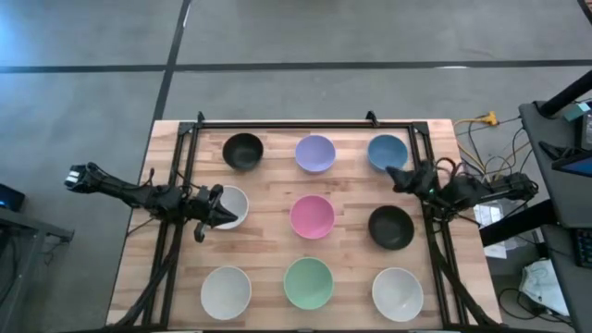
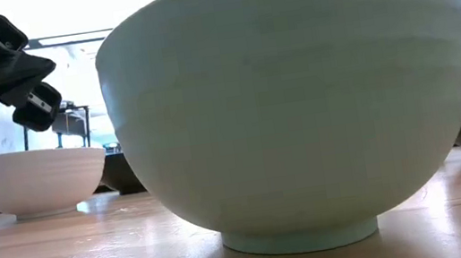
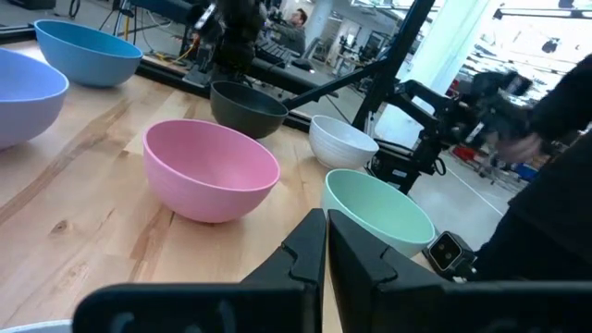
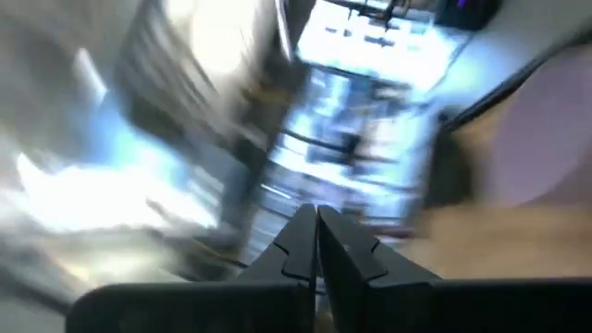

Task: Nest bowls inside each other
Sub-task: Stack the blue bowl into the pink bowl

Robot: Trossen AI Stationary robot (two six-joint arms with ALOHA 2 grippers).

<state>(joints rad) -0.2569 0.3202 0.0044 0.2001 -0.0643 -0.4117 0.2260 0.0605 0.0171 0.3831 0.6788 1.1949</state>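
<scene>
Pink bowl [image 1: 312, 216], mint bowl [image 1: 308, 282]

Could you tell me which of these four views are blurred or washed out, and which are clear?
Right wrist view: heavily motion-blurred, with only the right gripper sharp, its fingers together. Low view: bright backlight from the room glares behind the mint green bowl, which fills the picture. High view: evenly lit and clear. Left wrist view: the pink bowl is sharp, while the room at the far right is smeared.
</scene>
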